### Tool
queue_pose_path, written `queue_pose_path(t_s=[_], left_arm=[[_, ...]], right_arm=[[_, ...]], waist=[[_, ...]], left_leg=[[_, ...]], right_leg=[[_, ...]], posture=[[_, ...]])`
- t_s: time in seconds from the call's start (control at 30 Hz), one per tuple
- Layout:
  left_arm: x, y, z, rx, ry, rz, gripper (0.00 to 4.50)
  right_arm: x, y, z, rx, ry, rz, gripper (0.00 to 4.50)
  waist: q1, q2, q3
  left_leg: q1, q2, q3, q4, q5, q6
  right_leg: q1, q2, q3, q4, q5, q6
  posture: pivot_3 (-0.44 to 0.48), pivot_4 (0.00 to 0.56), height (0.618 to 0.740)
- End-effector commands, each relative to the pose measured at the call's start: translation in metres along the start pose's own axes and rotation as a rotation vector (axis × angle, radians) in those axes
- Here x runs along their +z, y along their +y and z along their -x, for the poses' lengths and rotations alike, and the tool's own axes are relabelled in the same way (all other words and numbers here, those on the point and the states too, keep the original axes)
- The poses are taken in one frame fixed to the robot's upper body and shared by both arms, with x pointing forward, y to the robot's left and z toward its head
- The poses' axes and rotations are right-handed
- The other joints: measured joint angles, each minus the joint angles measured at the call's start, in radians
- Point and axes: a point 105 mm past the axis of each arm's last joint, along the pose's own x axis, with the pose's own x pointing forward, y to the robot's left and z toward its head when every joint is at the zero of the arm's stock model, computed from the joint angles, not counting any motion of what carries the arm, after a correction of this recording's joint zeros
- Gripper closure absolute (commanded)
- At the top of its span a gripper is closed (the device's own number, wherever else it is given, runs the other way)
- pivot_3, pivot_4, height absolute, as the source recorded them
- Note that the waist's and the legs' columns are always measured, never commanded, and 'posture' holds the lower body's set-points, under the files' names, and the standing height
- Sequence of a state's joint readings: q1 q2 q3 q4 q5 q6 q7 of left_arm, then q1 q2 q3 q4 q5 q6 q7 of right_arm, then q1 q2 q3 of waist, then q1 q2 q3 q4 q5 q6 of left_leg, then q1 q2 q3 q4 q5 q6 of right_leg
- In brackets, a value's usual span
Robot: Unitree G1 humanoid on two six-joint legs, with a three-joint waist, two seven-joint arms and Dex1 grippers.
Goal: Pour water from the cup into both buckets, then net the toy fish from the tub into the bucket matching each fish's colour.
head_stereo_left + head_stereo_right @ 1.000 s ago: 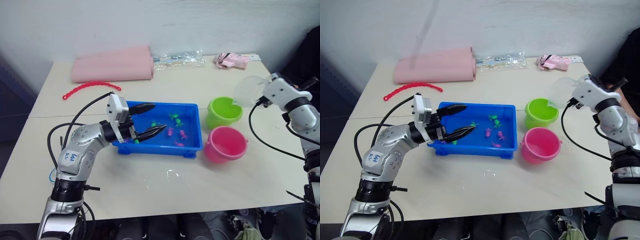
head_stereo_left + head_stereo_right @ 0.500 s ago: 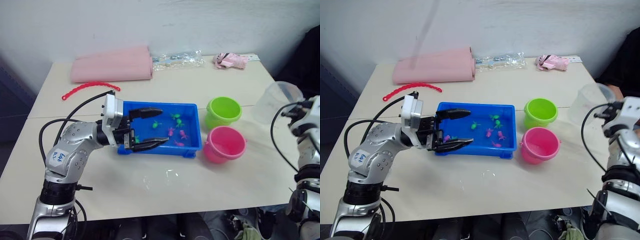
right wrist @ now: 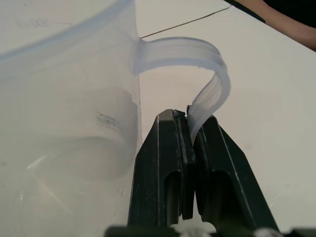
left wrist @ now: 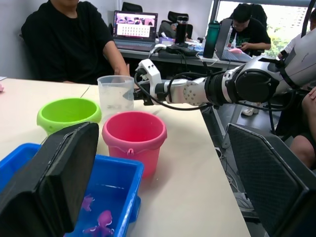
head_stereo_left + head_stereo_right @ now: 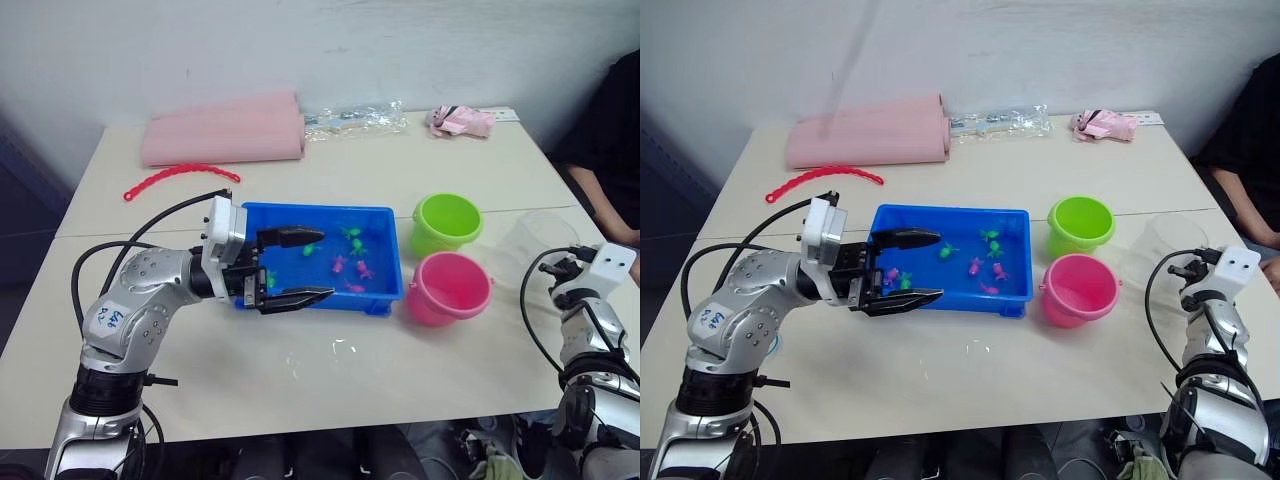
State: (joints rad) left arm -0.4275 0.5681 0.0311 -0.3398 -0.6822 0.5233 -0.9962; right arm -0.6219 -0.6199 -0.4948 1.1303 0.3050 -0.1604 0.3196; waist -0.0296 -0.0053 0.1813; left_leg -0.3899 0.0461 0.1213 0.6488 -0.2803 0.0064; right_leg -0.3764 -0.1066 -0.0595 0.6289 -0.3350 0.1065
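The right gripper (image 3: pixel 190 123) is clamped on the handle of the cup (image 5: pixel 1162 245), fingers pinching the thin strip together. The cup stands upright near the right edge of the tabletop, just right of the two buckets and apart from them. The green bucket (image 5: pixel 1080 224) sits toward the far side, and the pink bucket (image 5: pixel 1078 288) is nearer the front edge, touching or almost touching it. Whether either holds water cannot be told from here; judging by the upright cup set aside, the pouring looks finished or paused.

The left gripper (image 5: pixel 292 267) hovers with its fingers spread wide over the left end of the tub (image 5: pixel 385 297), holding nothing. The tub sits mid-table, its long axis running left to right, with its right end just beside the buckets. A green and a pink fish lie at the tub's left end, by the left gripper; the other fish (image 5: pixel 349 235), green and pink, lie in the tub's middle and right half, to the right of the left gripper, along the line its fingers point.

The coming step, by my reading, is netting, and it turns on finding the net, which I cannot pick out anywhere on the tabletop. The left arm is much the nearer to the fish; the right is occupied with the cup.
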Motion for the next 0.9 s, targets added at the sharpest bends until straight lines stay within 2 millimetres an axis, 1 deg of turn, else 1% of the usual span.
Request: queue_pose_path(t_s=[0.03, 0.07, 0.1, 0.2, 0.23, 0.27, 0.33, 0.4, 0.47, 0.57, 0.6, 0.67, 0.73, 0.77, 0.83, 0.9], left_arm=[[0.009, -0.004, 0.003, -0.004, -0.012, -0.041, 0.00], [0.009, -0.004, 0.004, -0.001, -0.010, -0.041, 0.00], [0.008, -0.004, 0.005, 0.004, -0.009, -0.040, 0.00], [0.008, -0.006, 0.009, 0.015, -0.027, -0.038, 0.00], [0.008, -0.005, 0.009, 0.022, -0.034, -0.033, 0.00], [0.006, -0.006, 0.011, 0.029, -0.031, -0.030, 0.00], [0.004, -0.005, 0.019, 0.064, -0.024, -0.021, 0.00], [0.002, -0.002, 0.028, 0.112, -0.015, -0.018, 0.00], [-0.003, 0.001, 0.042, 0.189, 0.002, 0.017, 0.00], [-0.009, 0.007, 0.069, 0.353, 0.003, 0.065, 0.00], [-0.015, 0.008, 0.082, 0.426, 0.022, 0.057, 0.00], [-0.022, 0.007, 0.099, 0.513, 0.050, 0.043, 0.00], [-0.025, 0.009, 0.113, 0.593, 0.057, 0.022, 0.00], [-0.027, 0.011, 0.135, 0.712, 0.071, -0.007, 0.00], [-0.030, 0.008, 0.169, 0.894, 0.104, -0.058, 0.00], [-0.031, 0.002, 0.188, 1.003, 0.124, -0.091, 0.00]], right_arm=[[0.006, -0.011, 0.007, 0.019, -0.028, 0.036, 3.36], [0.007, -0.013, 0.009, 0.027, -0.034, 0.035, 2.98], [0.005, -0.018, 0.013, 0.030, -0.029, 0.040, 2.47], [0.002, -0.036, 0.029, 0.023, -0.031, 0.071, 0.81], [0.003, -0.039, 0.033, 0.020, -0.035, 0.066, 0.38], [0.004, -0.044, 0.040, 0.021, -0.040, 0.086, 0.07], [0.010, -0.047, 0.057, 0.063, -0.056, 0.143, 0.07], [0.023, -0.037, 0.073, 0.165, -0.089, 0.172, 0.07], [0.048, -0.018, 0.089, 0.289, -0.164, 0.155, 0.07], [0.084, 0.016, 0.111, 0.479, -0.236, 0.201, 0.07], [0.094, 0.031, 0.119, 0.566, -0.250, 0.227, 0.07], [0.104, 0.051, 0.129, 0.675, -0.267, 0.263, 0.07], [0.112, 0.065, 0.135, 0.750, -0.324, 0.326, 0.07], [0.112, 0.089, 0.146, 0.912, -0.334, 0.357, 0.07], [0.105, 0.117, 0.163, 1.139, -0.321, 0.388, 0.07], [0.097, 0.129, 0.171, 1.263, -0.289, 0.403, 0.07]], waist=[[0.002, 0.000, 0.000], [0.003, 0.000, 0.000], [0.003, 0.000, 0.000], [0.002, 0.000, 0.000], [0.003, 0.000, 0.000], [0.002, 0.000, 0.000], [0.002, 0.000, 0.000], [0.002, 0.000, 0.000], [-0.005, 0.000, 0.000], [-0.013, 0.001, 0.000], [-0.015, 0.001, -0.001], [-0.014, 0.000, -0.001], [-0.002, -0.005, -0.001], [0.004, -0.007, -0.002], [0.004, -0.007, -0.002], [0.003, -0.007, -0.002]], left_leg=[[0.000, 0.000, 0.000, 0.000, 0.000, 0.000], [0.000, 0.000, 0.000, 0.000, 0.000, 0.000], [0.000, 0.000, -0.001, 0.000, 0.000, 0.000], [0.000, 0.000, 0.000, -0.001, 0.000, 0.000], [0.000, 0.000, 0.000, -0.001, 0.000, 0.000], [0.000, 0.000, 0.000, -0.001, 0.000, 0.000], [0.000, 0.000, -0.001, -0.001, 0.000, 0.000], [0.001, 0.001, -0.001, -0.002, -0.001, -0.001], [0.001, 0.001, -0.001, -0.002, -0.001, -0.001], [0.003, 0.003, 0.001, -0.002, -0.002, -0.003], [0.004, 0.003, 0.001, -0.002, -0.002, -0.003], [0.004, 0.004, 0.001, -0.003, -0.003, -0.003], [0.003, 0.005, -0.001, -0.003, -0.004, -0.004], [0.003, 0.006, -0.002, -0.003, -0.005, -0.005], [0.003, 0.005, -0.001, -0.002, -0.008, -0.002], [0.002, 0.006, -0.001, -0.002, -0.010, 0.001]], right_leg=[[0.000, 0.000, 0.000, 0.000, 0.000, 0.000], [0.000, 0.000, 0.001, 0.000, 0.000, 0.000], [0.000, 0.000, 0.001, -0.001, 0.000, 0.000], [0.000, 0.000, 0.002, -0.001, 0.000, 0.000], [0.000, 0.000, 0.004, -0.001, 0.000, 0.000], [0.000, 0.000, 0.005, -0.001, 0.000, 0.000], [0.000, 0.000, 0.007, -0.001, 0.000, 0.000], [0.000, 0.000, 0.008, -0.001, 0.000, 0.000], [0.000, 0.000, 0.009, -0.001, 0.000, 0.000], [0.001, 0.001, 0.010, 0.000, 0.000, 0.000], [0.001, 0.001, 0.011, 0.000, 0.000, 0.000], [0.001, 0.001, 0.011, 0.000, 0.000, -0.001], [0.001, 0.001, 0.009, -0.001, -0.001, -0.002], [0.001, 0.001, 0.009, -0.001, -0.001, -0.003], [0.001, 0.003, 0.009, -0.002, -0.001, -0.003], [0.001, -0.003, 0.008, -0.003, -0.001, -0.003]], posture=[[0.000, 0.150, 0.740], [0.000, 0.150, 0.740], [0.000, 0.150, 0.740], [0.000, 0.150, 0.740], [0.000, 0.150, 0.740], [0.000, 0.150, 0.740], [0.000, 0.150, 0.740], [0.000, 0.150, 0.740], [0.000, 0.150, 0.740], [0.000, 0.150, 0.740], [0.000, 0.150, 0.740], [0.000, 0.150, 0.740], [0.000, 0.150, 0.740], [0.000, 0.150, 0.740], [0.000, 0.150, 0.740], [0.000, 0.150, 0.740]])
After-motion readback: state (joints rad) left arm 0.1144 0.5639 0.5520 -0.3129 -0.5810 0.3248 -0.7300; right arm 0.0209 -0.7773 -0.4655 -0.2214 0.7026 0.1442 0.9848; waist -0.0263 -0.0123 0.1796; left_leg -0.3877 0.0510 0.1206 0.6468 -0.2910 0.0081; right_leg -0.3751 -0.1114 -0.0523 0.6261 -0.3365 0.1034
